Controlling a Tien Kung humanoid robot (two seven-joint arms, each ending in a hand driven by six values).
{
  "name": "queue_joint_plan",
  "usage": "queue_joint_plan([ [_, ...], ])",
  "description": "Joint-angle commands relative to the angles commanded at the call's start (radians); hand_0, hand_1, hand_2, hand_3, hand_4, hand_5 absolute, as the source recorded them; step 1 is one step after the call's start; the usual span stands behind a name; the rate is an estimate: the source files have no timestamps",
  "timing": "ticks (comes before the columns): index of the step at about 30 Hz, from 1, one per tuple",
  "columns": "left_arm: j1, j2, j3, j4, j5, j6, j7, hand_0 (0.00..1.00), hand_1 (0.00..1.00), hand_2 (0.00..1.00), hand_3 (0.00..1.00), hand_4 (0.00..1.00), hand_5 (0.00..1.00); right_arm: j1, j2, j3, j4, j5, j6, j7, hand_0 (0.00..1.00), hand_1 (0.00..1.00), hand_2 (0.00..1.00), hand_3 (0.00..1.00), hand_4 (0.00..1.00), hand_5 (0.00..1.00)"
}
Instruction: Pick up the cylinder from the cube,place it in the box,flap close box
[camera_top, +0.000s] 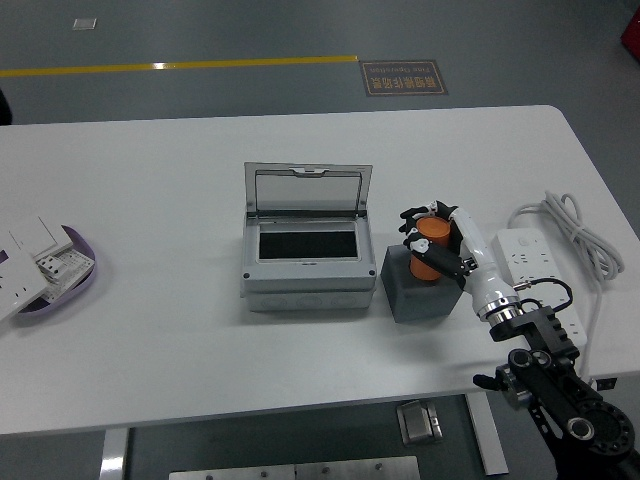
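An orange cylinder stands upright on a dark grey cube right of the box. My right hand comes in from the lower right; its white and black fingers are curled around the cylinder, which still rests on the cube. The grey metal box sits at the table's middle with its clear-windowed lid flipped up at the back and its dark inside showing. My left arm is out of view.
A white power strip with a coiled cable lies to the right of the hand. A purple tray with white wall switches sits at the left edge. The table's near edge runs along the bottom.
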Motion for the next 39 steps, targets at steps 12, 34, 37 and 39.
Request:
queue_joint_plan([
  [12,0.003,0.009,-0.004,0.0,0.005,0.002,0.004,0.629,0.638,0.607,0.65,0.719,0.24,0.145,-0.011,-0.154,0.109,-0.296,-0.087,-0.147,0.147,0.226,0.296,0.278,0.002,0.002],
  [34,-0.005,0.009,-0.025,0.0,0.03,0.004,0.005,0.628,0.637,0.605,0.649,0.719,0.24,0.468,-0.024,-0.442,0.001,-0.761,0.124,-0.398,0.315,0.403,0.477,0.404,0.026,0.002],
  [37,-0.005,0.011,-0.028,0.0,0.034,0.004,0.006,0.627,0.636,0.604,0.648,0.718,0.24,0.482,-0.014,-0.471,-0.014,-0.747,0.125,-0.403,0.702,0.621,0.617,0.577,0.177,0.002],
  [39,-0.006,0.012,-0.031,0.0,0.037,0.004,0.006,0.627,0.636,0.604,0.648,0.718,0.24,0.488,-0.008,-0.485,-0.03,-0.74,0.126,-0.409,0.702,0.621,0.617,0.577,0.177,0.002],
])
